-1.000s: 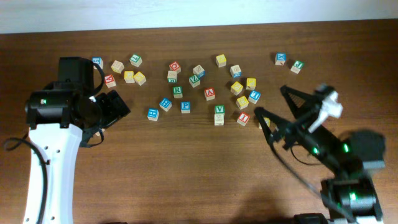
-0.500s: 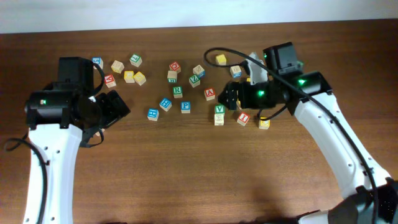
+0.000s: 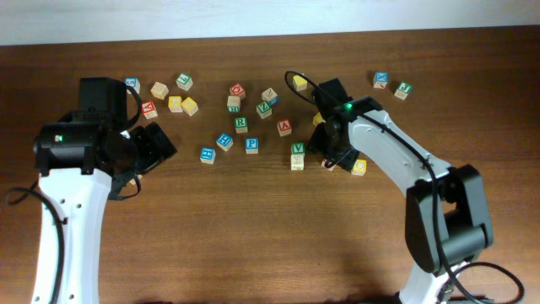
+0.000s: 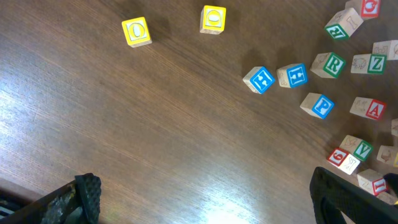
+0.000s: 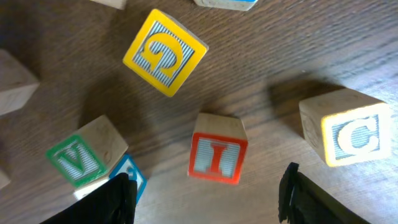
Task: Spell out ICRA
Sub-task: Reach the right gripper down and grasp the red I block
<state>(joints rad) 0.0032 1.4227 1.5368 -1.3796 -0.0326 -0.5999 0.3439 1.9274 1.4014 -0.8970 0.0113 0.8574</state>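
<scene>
right hand (image 5: 206,177) open, I (image 5: 217,152) between its fingers | left hand (image 4: 205,193) open, holds nothing | risk: descending finger may push V (image 5: 78,158), which lies near it

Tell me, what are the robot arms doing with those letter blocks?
The right gripper hangs open right above the red I block, with the yellow C block close by. The left gripper is open too, holding nothing. The letter blocks lie scattered on the table; no word is lined up yet.
</scene>
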